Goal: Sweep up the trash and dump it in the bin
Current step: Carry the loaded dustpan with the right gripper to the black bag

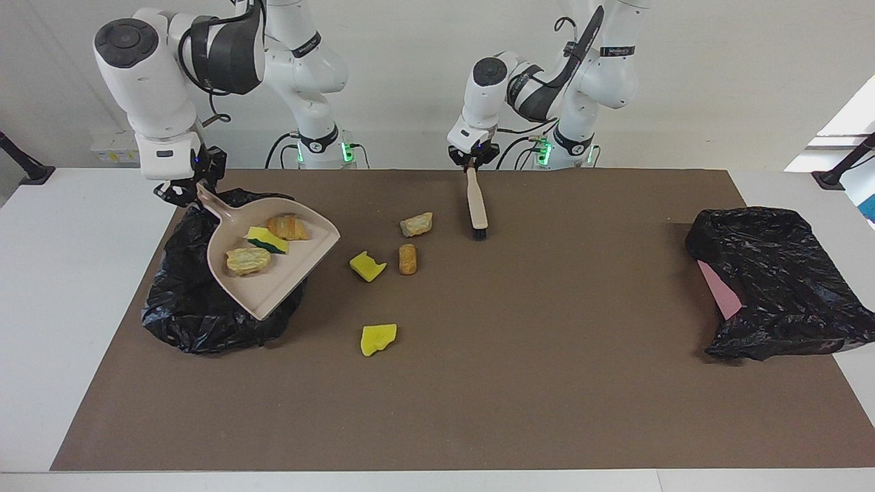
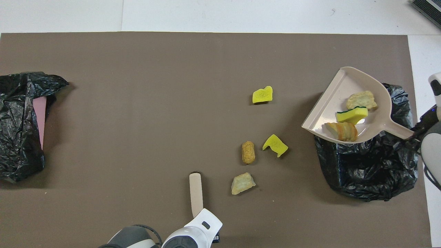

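the right gripper (image 1: 183, 195) pinches the handle of a smooth beige plastic dustpan (image 1: 273, 273), held tilted over a crinkled black-bagged bin (image 1: 184, 307). three scraps of trash (image 1: 263, 247), spongy yellow and crusty tan, sit in the pan; four more scraps (image 1: 389, 263) lie on the matte brown mat (image 1: 547, 383). the left gripper (image 1: 472, 164) is clamped on a beige brush (image 1: 476, 205). a second black bag (image 1: 779, 280) lies at the left arm's end. plain white wall.

right arm raised, left gripper (image 1: 470, 162) and right gripper (image 1: 183, 195) clamped.
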Tool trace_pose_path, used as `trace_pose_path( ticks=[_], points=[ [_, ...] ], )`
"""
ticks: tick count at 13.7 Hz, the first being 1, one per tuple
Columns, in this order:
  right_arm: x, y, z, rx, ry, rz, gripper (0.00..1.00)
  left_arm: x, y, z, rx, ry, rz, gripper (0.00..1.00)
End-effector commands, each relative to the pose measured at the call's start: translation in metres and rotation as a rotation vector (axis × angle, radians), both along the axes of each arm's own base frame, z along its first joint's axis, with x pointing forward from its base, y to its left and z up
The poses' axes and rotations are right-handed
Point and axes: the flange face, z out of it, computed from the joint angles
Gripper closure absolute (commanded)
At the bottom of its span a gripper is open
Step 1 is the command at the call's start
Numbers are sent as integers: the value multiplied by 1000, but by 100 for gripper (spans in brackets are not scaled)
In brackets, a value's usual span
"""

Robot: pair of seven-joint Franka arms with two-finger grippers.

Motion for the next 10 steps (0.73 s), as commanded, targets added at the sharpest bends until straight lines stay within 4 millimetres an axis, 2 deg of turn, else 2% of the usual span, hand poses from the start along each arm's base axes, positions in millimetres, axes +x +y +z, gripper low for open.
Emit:
trace_pose_path(
  ticks=[1, 5, 8, 10],
  points=[
    [-19, -8, 7, -72, 30, -157, 100, 0, -1, 3, -25, -7, 20, 0],
    [-35, -23, -2, -118, 132, -307, 100, 17, -3, 14, -47, -18, 33, 0],
    [-35, -24, -14, -173, 200, -409, 100, 55, 6, 21, -62, -32, 90, 0],
    [-23, -33, -19, -166, 255, -444, 100, 77, 23, 23, -80, -43, 59, 0]
  ],
)
